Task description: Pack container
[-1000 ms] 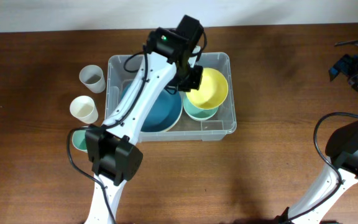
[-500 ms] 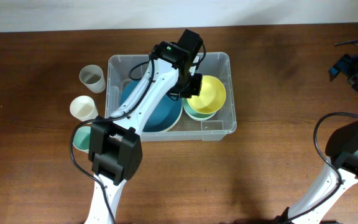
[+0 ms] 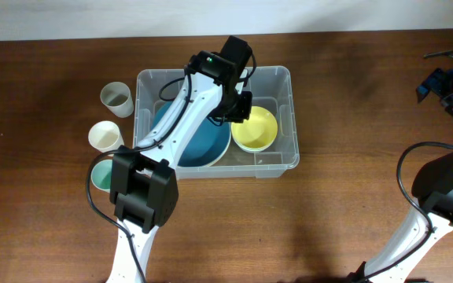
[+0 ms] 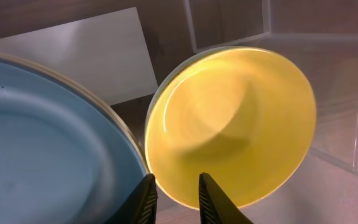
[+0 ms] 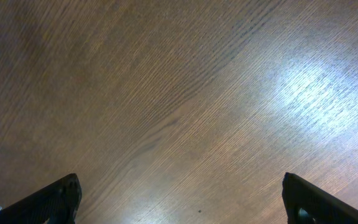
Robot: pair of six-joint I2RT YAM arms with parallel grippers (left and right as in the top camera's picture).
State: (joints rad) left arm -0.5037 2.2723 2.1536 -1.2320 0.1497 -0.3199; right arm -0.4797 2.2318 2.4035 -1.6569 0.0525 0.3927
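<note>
The clear plastic container (image 3: 286,75) stands at the table's middle back. It holds a large blue plate (image 3: 199,145) on the left and a yellow bowl (image 3: 256,130) on the right, which lies level, nested in a pale green bowl. My left gripper (image 3: 241,110) hovers inside the container at the yellow bowl's near rim. In the left wrist view its fingers (image 4: 174,190) are slightly apart, straddling the rim of the yellow bowl (image 4: 229,124) beside the blue plate (image 4: 42,143). My right gripper (image 5: 182,199) is open wide over bare wood.
Left of the container stand a translucent grey cup (image 3: 116,97), a cream cup (image 3: 106,137) and a teal cup (image 3: 99,178) partly under the left arm. The container's white label (image 4: 86,56) shows through its base. The right arm (image 3: 451,86) is at the far right edge.
The yellow bowl was held tilted above the pale green bowl; it has come down and now lies flat, nested in it. The left gripper moved slightly left and down. The right arm has not moved.
</note>
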